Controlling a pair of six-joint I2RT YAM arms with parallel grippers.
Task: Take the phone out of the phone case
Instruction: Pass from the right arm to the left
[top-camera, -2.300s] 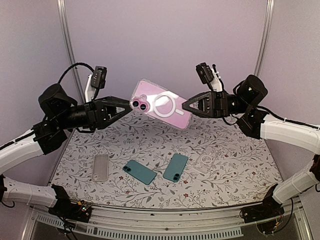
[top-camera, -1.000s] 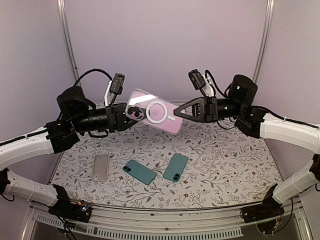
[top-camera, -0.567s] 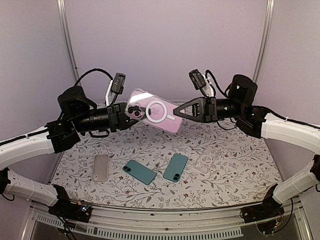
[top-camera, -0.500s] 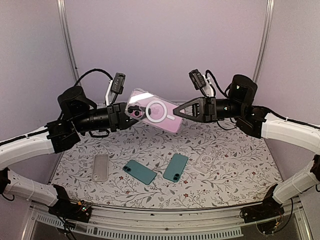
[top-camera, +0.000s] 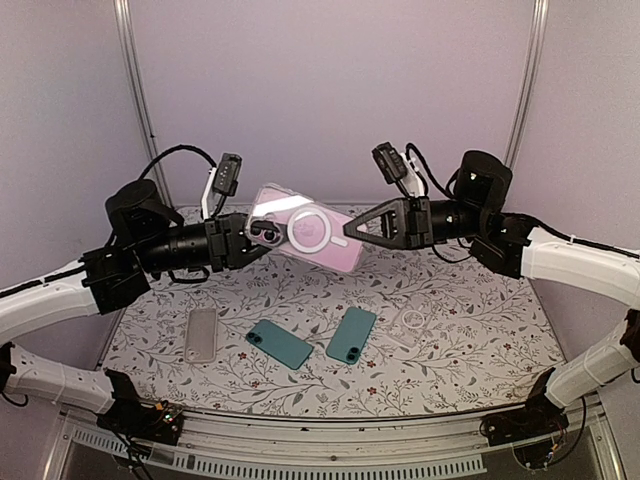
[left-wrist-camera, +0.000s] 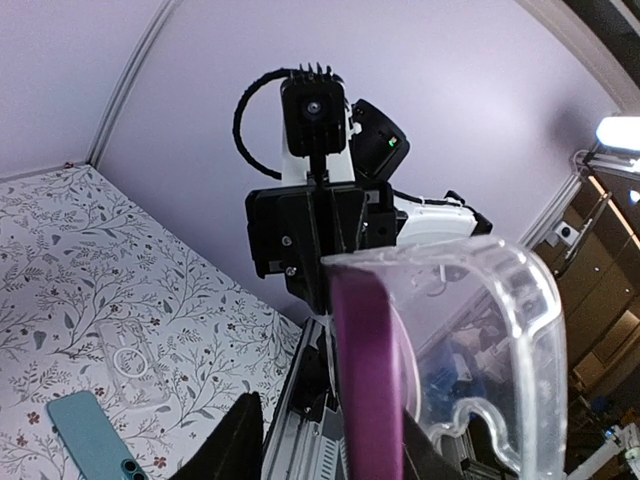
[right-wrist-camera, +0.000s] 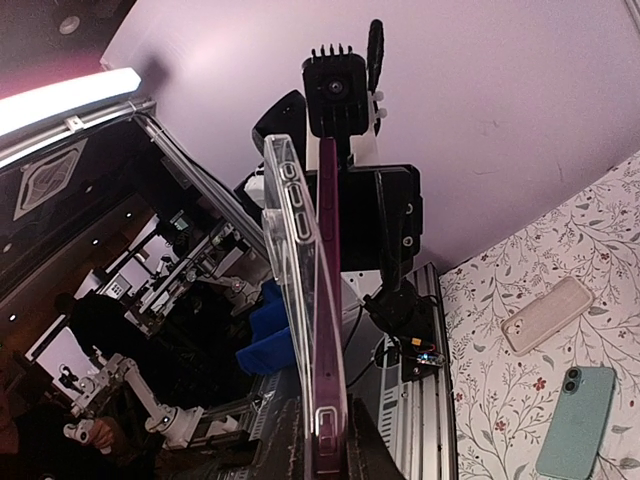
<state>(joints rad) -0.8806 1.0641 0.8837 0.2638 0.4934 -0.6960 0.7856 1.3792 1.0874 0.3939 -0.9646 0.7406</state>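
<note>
- Right hand (top-camera: 348, 229) pinches the phone (right-wrist-camera: 328, 300) and phone case (right-wrist-camera: 293, 250) together.
- Left hand (top-camera: 254, 238): I cannot tell if it grips.
- If it slips, the phone may fall.

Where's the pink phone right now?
The pink phone hangs mid-air at the top view's centre, between the left fingers and right fingers, above the two teal phones.

Magenta-pink slab phone (right-wrist-camera: 328, 300), see-through plastic phone case (right-wrist-camera: 285, 230) with a white ring, white tabletop (top-camera: 470, 370) printed with grey leafy sprigs and tiny red flowers, teal flat phone (top-camera: 280, 343), second teal phone (top-camera: 351, 335), frosted grey loose case (top-camera: 201, 334), lilac walls (top-camera: 330, 80)
</note>
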